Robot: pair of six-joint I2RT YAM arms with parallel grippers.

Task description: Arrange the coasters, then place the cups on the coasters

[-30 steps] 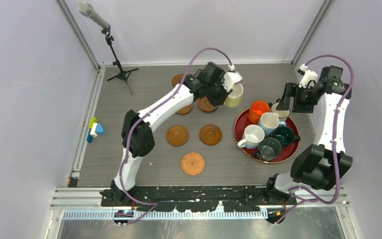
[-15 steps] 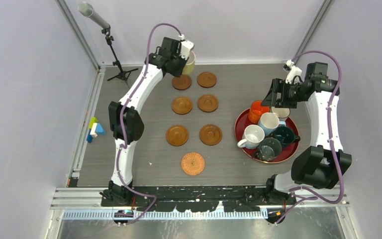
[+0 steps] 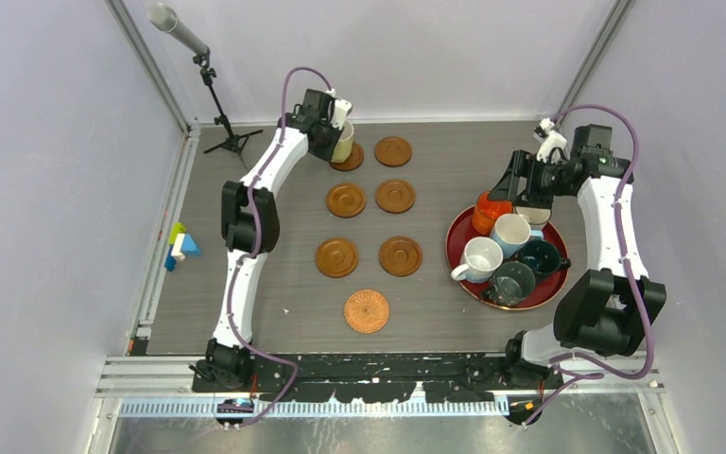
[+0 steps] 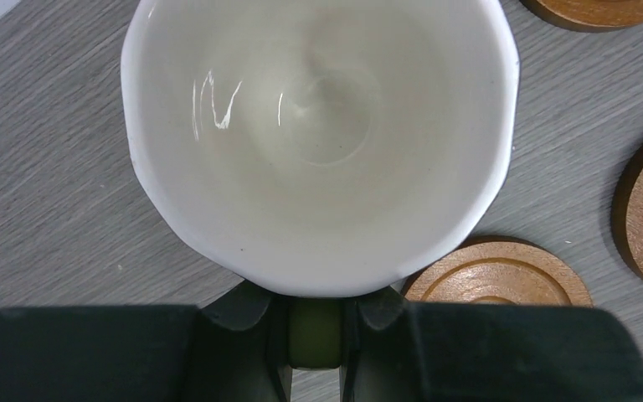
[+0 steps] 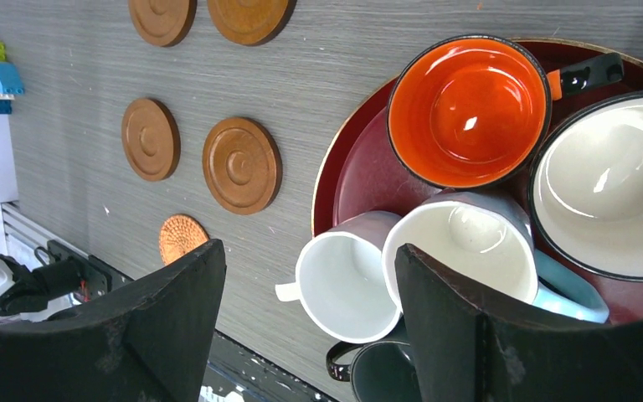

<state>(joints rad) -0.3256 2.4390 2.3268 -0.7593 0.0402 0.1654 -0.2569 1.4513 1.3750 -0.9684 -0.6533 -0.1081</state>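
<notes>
My left gripper [image 3: 333,130] is shut on the handle of the pale yellow cup [image 3: 342,142], holding it upright over the far-left coaster [image 3: 353,161]. In the left wrist view the cup's white inside [image 4: 318,142] fills the frame, the handle sits between the fingers, and the middle-left coaster peeks out at its lower right. Several wooden coasters [image 3: 395,196] lie in two columns, with the woven one [image 3: 367,310] nearest. My right gripper [image 3: 522,184] hangs open over the tray's cups: orange [image 5: 467,109], cream [image 5: 611,193], white-and-blue [image 5: 460,247], white [image 5: 347,285].
The red round tray [image 3: 556,284] at the right also holds a dark green cup [image 3: 539,255] and a grey-teal cup [image 3: 512,281]. A microphone stand [image 3: 217,104] is at the back left. Coloured blocks [image 3: 180,246] lie by the left edge.
My left arm swung the yellow cup from mid-table to the far-left coaster and lowered it. My right gripper shifted a little left over the tray, still open.
</notes>
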